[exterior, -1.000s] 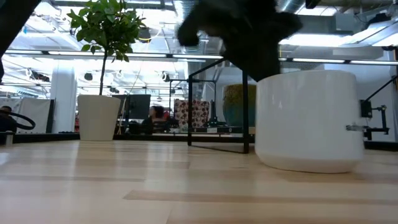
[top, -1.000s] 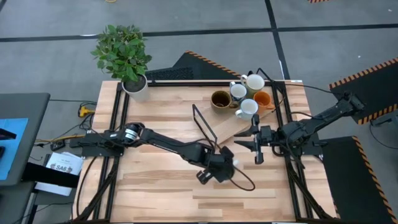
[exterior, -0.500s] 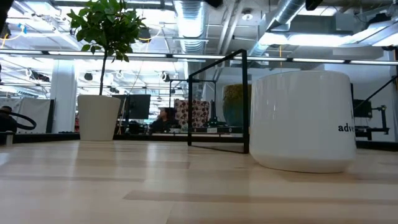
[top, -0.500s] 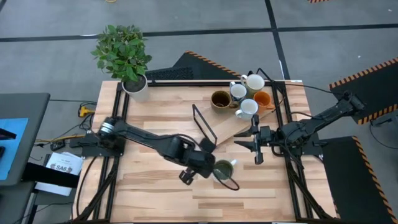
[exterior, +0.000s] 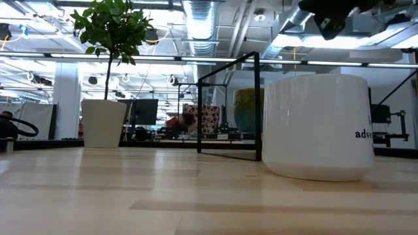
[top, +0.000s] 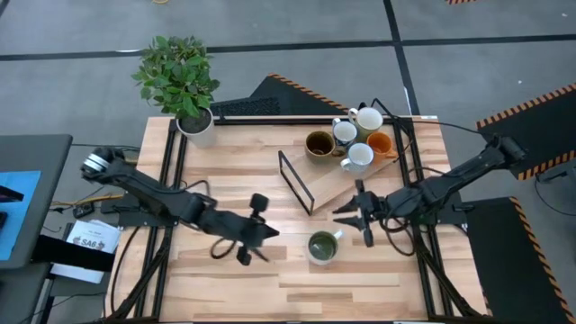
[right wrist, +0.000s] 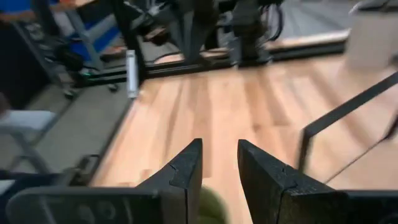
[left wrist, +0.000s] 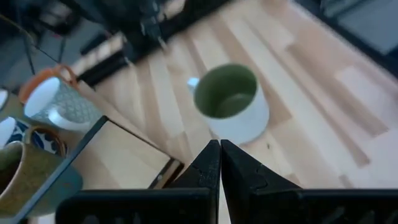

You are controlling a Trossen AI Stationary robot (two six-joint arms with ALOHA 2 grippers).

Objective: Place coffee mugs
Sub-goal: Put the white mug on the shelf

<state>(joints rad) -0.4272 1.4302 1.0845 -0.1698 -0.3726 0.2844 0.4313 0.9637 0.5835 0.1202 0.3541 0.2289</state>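
The pale mug w/ green inside [top: 321, 247] is sitting upright on the wooden table [top: 225, 171], near the front-middle, apart from both grippers. In the low view it is filling the right side as a big white cylinder [exterior: 318, 127] w/ dark lettering at its edge. The left wrist view is showing it [left wrist: 231, 102] from above, handle pointing away from the camera.

The left gripper [top: 258, 236] is hovering over the table just left of that mug, not touching it. Its fingers [left wrist: 208, 168] are lying pressed together w/ nothing between them.

The right gripper [top: 355, 216] is sitting just right of and behind the mug, near the front end of the slanted board [top: 342, 180]. Its fingers [right wrist: 186, 171] are standing slightly apart, gap empty.

The other mugs are clustering at the back right of the table, on or by the board's far end: brown mug [top: 319, 144], orange mug [top: 381, 144], cream mug [top: 367, 119], and two white/blue-patterned mugs [top: 345, 132] and [top: 357, 157], all touching or nearly so.

A thin black frame [top: 295, 180] is standing tilted btwn the mug cluster and the pale mug. A potted plant [top: 180, 81] in a white pot is standing at the back left corner.
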